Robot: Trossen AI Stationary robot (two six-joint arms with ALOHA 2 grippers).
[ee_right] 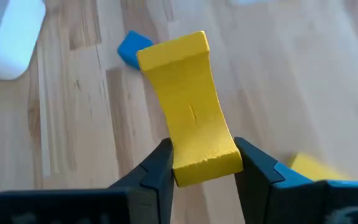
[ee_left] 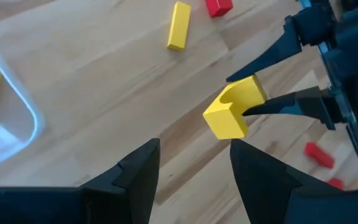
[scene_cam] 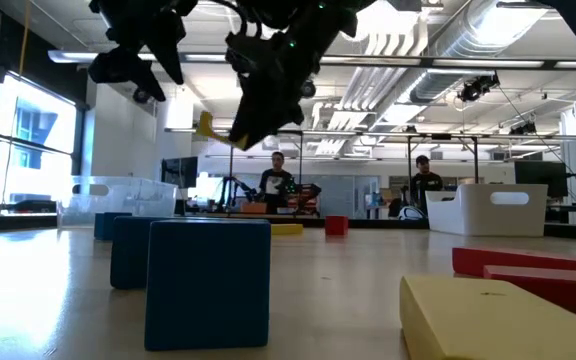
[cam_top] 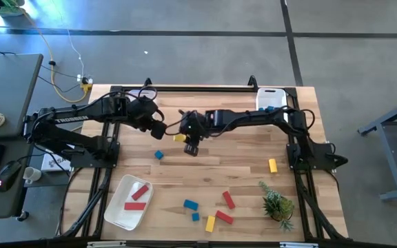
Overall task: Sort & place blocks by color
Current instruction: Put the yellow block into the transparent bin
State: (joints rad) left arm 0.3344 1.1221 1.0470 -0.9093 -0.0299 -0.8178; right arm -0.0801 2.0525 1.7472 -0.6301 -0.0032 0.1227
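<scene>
While left jaws gape, right jaws clamp yellow block [ee_right: 194, 106] (midair, between fingers).

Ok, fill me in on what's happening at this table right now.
The right gripper holds a curved yellow block up above the wooden table. The left gripper hovers open right beside it, empty. A white tray holds two red blocks; other blocks lie scattered.

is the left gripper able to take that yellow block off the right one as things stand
Probably yes: the left gripper is open and faces the yellow block, whose free end sticks out of the right gripper, nothing between.
</scene>
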